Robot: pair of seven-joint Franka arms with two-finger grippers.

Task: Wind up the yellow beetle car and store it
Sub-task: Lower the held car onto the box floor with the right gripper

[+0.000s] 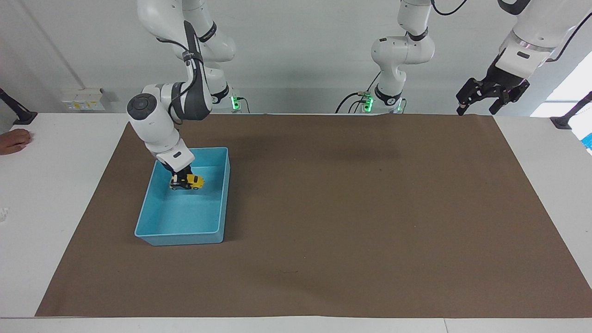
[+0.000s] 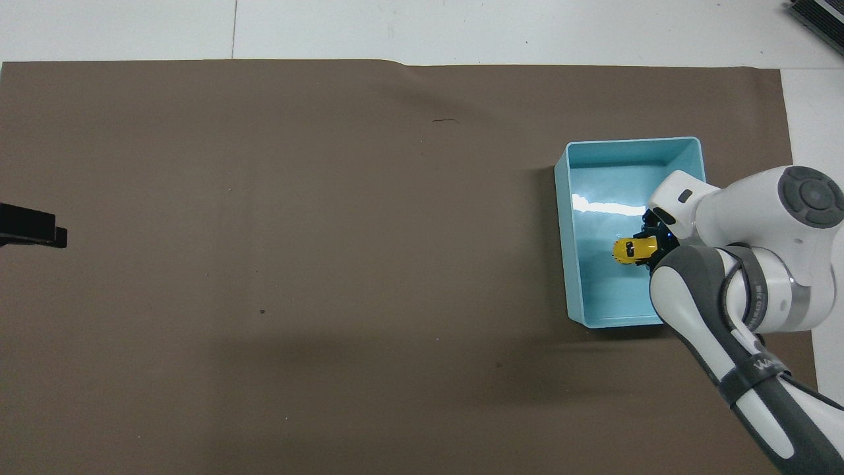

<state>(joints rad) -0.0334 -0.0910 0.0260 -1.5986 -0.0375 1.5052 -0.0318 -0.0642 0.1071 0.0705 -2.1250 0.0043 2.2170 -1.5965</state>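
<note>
Just one yellow beetle car [image 1: 187, 182], one blue tray [image 1: 159, 235].

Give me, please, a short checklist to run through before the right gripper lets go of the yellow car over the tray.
1. Right gripper shut on the yellow beetle car: ok.
2. Car within the walls of the light blue tray: ok, in both views.
3. Car resting on the tray floor: cannot tell; it looks low.
4. Tray flat on the brown mat: ok.
5. Left gripper open, waiting raised at the left arm's end of the table, out of the way: ok.
6. Person's hand at the table edge, apart from the tray: ok.
</note>
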